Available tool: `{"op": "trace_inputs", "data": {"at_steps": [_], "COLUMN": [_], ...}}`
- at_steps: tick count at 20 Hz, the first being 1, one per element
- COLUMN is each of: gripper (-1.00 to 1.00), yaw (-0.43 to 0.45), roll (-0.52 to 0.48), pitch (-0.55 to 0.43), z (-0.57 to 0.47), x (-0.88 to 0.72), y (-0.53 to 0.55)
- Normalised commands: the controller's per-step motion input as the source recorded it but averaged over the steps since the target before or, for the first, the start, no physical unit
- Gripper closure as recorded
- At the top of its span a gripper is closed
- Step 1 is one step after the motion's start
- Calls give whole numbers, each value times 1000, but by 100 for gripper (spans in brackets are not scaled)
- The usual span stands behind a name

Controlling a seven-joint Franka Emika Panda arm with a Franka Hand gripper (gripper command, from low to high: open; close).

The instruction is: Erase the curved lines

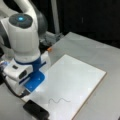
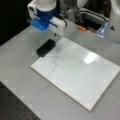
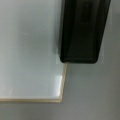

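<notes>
Eraser point(image 2: 46, 47) beside curve lines point(image 2: 54, 63)

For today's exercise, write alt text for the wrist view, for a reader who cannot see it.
A black rectangular eraser lies along the right edge of a white board, mostly on the grey table. The board's wood-edged corner sits just below it. No gripper and no curve lines show here.

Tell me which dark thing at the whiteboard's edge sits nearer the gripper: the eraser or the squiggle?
The black eraser, a solid block at the whiteboard edge, below the gripper's blue mount. The curve lines are a thin unerased stroke farther in.
</notes>
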Motion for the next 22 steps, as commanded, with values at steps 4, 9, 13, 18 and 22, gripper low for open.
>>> {"op": "trace_inputs", "data": {"at_steps": [4,9,13,18,22], "gripper": [-100,-100,-100,-100,-100], "yaw": [77,11,-24,-23,7], "roll": [150,212,290,297,209], "pitch": [58,45,26,21,22], "z": [-11,-44,10,19,32], "x": [191,175,183,217,262], "y": [-222,-249,-210,-222,-233]}}
